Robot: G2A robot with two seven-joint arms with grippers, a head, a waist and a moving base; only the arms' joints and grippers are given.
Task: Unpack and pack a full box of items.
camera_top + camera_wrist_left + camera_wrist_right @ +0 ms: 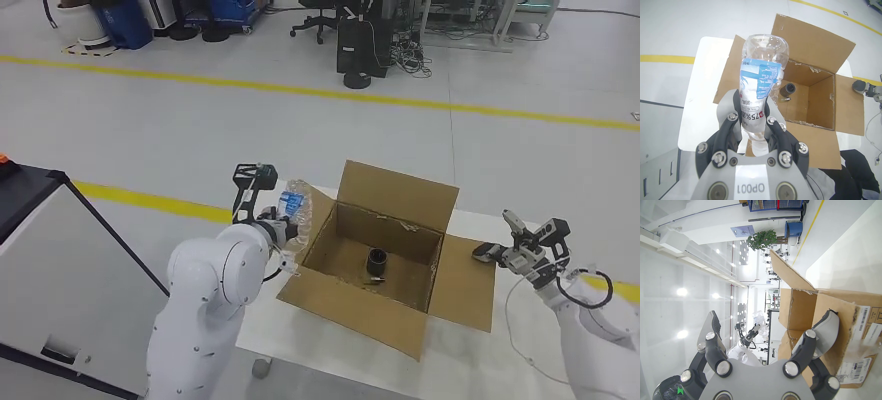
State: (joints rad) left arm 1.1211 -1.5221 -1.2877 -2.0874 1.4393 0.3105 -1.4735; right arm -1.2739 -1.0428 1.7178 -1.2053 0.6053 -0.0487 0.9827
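Above the box's (400, 197) left flap: left tool (285, 225), closed on a clear plastic bottle (296, 205). In the left wrist view, both fingers of this tool (750, 106) pressed against the labelled part of the bottle (761, 75), cap end toward the tool's palm, base pointing away. Bottle crumpled, with a blue-and-white label, held off the counter (470, 350) and over the flap, not down inside the box (810, 47).

On the box's floor, toward the back wall: a dark cylinder (378, 262), standing upright with its open top showing (790, 89). Just beside it, toward the box's front wall: a small metal piece (784, 99).

At the box's right flap: right tool (497, 235), spread wide, nothing between the fingers. In the right wrist view, same tool (772, 315) with one fingertip in front of the flap of the box (802, 309); contact with the cardboard not discernible.

Under the box: a white counter (696, 85), all four flaps open.
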